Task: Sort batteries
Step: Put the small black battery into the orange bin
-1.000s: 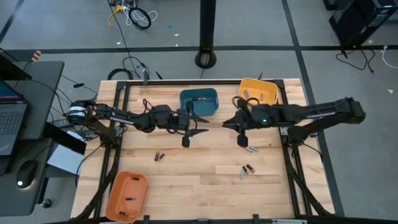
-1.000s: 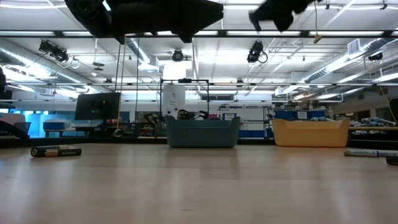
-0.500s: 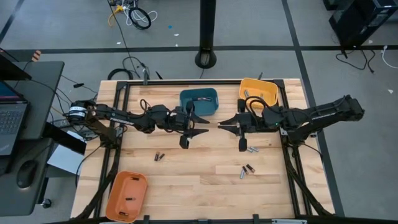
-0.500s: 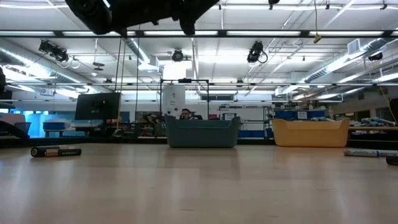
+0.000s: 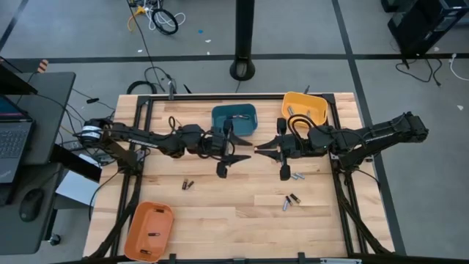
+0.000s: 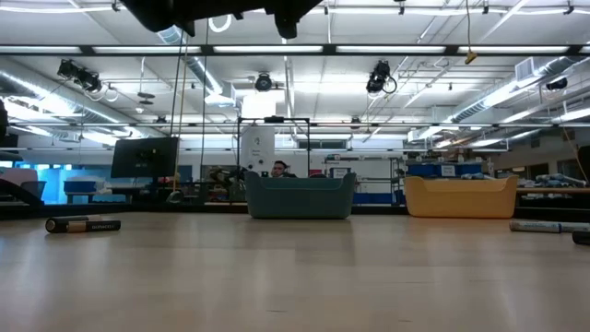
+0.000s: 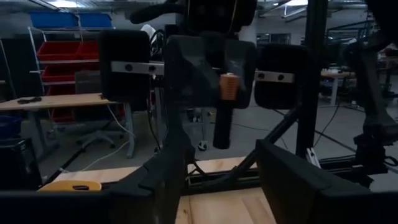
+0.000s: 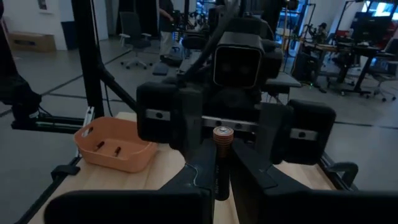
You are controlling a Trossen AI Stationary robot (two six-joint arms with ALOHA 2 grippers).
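Since a second ago, we are bringing our grippers tip to tip at the high view's centre: right gripper [image 5: 258,149] is pinching a battery [image 8: 221,163], left gripper [image 5: 246,148] is half open just short of it. Loose batteries [image 5: 290,199] are lying lower right on the table [image 5: 220,213].
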